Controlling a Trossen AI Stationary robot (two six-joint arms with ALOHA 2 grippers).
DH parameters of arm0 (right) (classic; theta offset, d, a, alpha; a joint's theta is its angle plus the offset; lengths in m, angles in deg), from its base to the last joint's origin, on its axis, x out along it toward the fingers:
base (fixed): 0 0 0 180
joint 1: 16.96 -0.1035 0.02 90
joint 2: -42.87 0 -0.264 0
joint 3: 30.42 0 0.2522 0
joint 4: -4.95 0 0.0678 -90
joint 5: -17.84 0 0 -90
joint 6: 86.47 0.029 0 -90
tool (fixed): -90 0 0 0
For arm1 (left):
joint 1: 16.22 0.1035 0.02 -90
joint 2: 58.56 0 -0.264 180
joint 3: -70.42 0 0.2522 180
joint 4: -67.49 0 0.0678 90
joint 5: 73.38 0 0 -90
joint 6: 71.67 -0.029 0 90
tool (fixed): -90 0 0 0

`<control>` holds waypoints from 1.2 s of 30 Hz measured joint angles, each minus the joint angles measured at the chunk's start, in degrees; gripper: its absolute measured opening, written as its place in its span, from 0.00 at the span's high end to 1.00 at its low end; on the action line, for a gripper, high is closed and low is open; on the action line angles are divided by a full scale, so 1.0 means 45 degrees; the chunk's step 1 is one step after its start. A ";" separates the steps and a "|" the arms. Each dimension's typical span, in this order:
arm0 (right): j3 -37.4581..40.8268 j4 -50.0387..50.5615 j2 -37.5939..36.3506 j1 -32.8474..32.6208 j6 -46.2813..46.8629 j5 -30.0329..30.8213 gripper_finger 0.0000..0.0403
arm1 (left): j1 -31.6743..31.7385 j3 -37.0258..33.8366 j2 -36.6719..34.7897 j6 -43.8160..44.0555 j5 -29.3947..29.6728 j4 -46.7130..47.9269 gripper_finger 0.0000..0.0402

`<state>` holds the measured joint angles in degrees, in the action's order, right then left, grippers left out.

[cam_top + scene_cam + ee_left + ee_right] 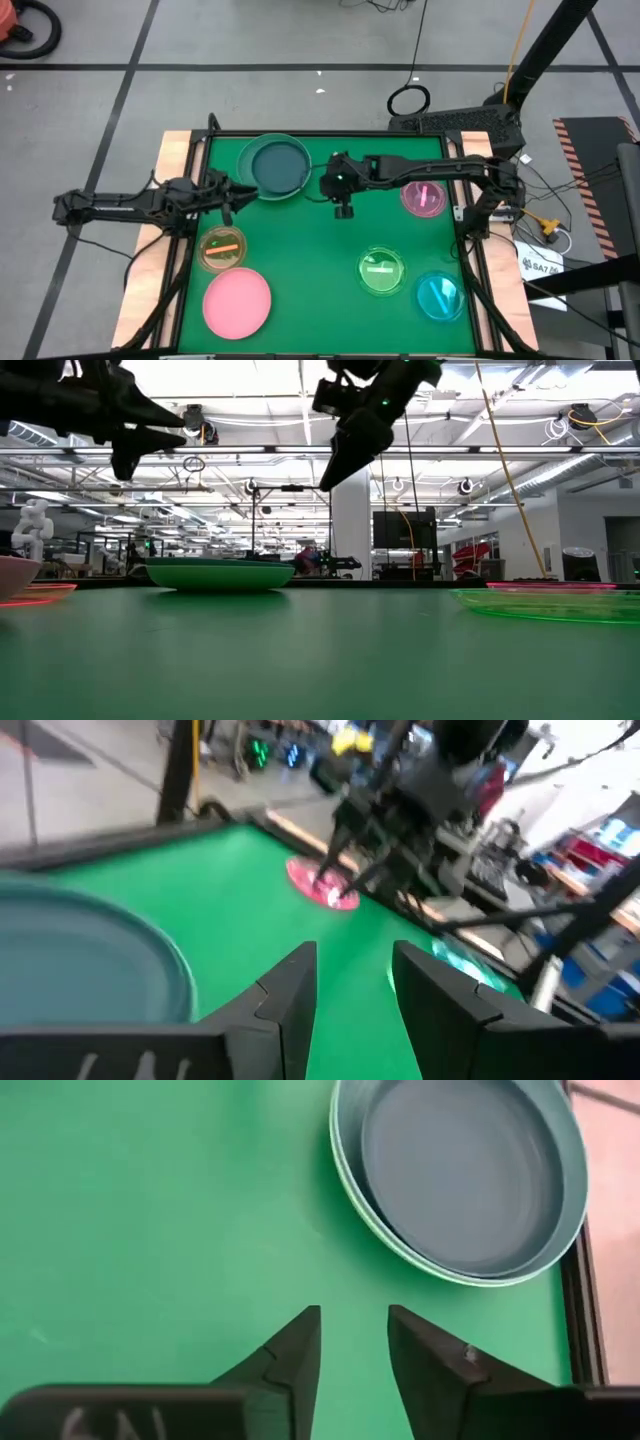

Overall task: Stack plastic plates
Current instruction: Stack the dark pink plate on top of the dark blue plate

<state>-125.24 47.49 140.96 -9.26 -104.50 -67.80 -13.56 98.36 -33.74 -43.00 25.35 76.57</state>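
A stack of plates (pixel 276 165), grey-teal seated in light green, is noted at the mat's far edge. Probably light, stiff, slick; the raised rim is judged the best hold. Right gripper (pixel 352 1342) hangs just beside, parted, empty; left gripper (pixel 352 982) likewise.

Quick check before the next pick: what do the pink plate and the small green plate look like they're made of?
The pink plate looks like opaque plastic with a smooth, fairly matte face: its colour is even, with no table showing through. The small green plate looks like thin translucent plastic, glossier: the mat tints through it and its rim catches bright light. Neither can be confirmed beyond appearance.
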 joint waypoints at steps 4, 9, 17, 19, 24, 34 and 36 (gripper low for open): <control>0.1607 -0.1479 -0.1036 -0.0249 0.0160 0.0019 0.76 | -0.0846 -0.0005 0.0756 0.0635 -0.0017 -0.0469 0.66; 0.3049 -0.3504 -0.2448 -0.0232 -0.0570 0.0063 0.79 | -0.1823 -0.0005 0.1594 0.1252 -0.0423 -0.0602 0.66; 0.4076 -0.4396 -0.4881 -0.0063 -0.1806 0.0068 0.80 | -0.3581 0.0266 0.3154 0.2779 -0.1943 -0.0276 0.67; 0.4347 -0.4666 -0.5444 -0.0063 -0.1925 0.0073 0.80 | -0.4056 0.0843 0.3687 0.2757 -0.1956 0.0397 0.69; 0.5267 -0.6044 -0.6761 -0.0066 -0.2365 -0.0010 0.80 | -0.5131 0.3489 0.4881 0.2798 -0.2223 0.5879 0.71; 0.6776 -0.6061 -0.8624 -0.0068 -0.2164 -0.0002 0.80 | -0.6875 0.6453 0.7407 0.3770 -0.2220 0.9991 0.71; 0.6905 -0.5991 -0.8935 -0.0068 -0.1939 -0.0015 0.80 | -0.7131 0.6821 0.7953 0.3862 -0.2232 1.0016 0.71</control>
<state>-94.16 20.53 100.76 -9.56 -113.22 -67.87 -45.65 129.05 2.04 -25.63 15.31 121.64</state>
